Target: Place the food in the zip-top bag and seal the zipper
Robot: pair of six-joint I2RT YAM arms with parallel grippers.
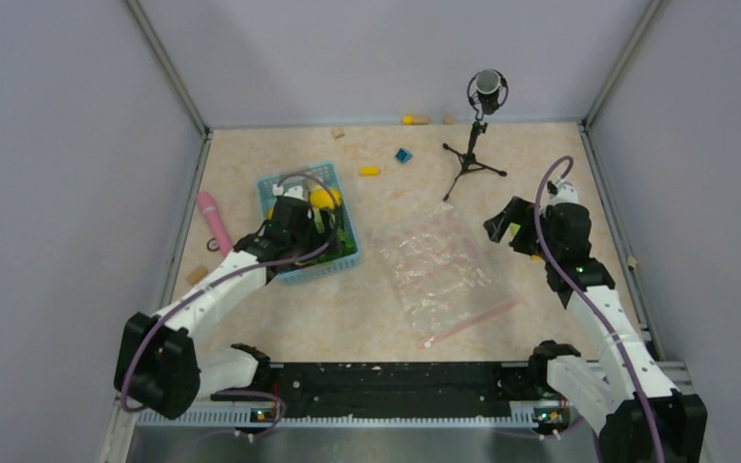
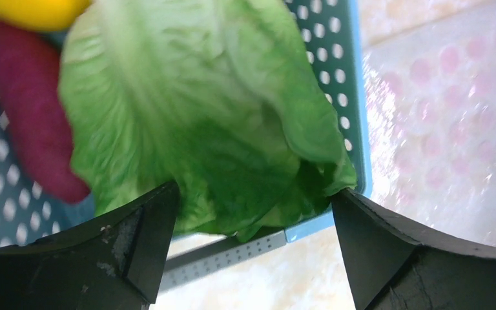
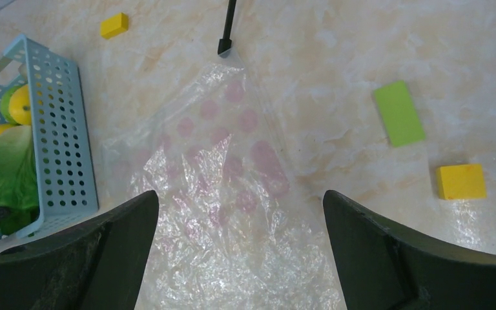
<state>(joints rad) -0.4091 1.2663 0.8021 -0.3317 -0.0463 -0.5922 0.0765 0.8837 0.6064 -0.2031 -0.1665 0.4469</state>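
My left pincer is spread wide at the leafy green lettuce in the light blue perforated plastic basket, left of centre. My right pincer gapes too, over the clear crinkly plastic bag lying mid-frame on the desk.

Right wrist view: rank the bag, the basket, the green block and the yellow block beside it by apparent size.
1. zip-top bag
2. blue basket, though partly cut off by the frame
3. green block
4. yellow block, slightly smaller
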